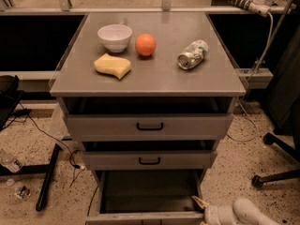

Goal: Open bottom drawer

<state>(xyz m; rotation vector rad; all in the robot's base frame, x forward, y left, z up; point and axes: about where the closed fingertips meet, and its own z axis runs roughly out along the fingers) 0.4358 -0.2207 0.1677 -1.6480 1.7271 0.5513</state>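
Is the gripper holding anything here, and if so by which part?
No, it is holding nothing. The gripper is at the front right corner of the open bottom drawer, but it is open and does not grip the front there.

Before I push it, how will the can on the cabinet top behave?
The can lies on its side, so it probably rolls. It looks crumpled, likely light. The gripper is far below, at the bottom drawer.
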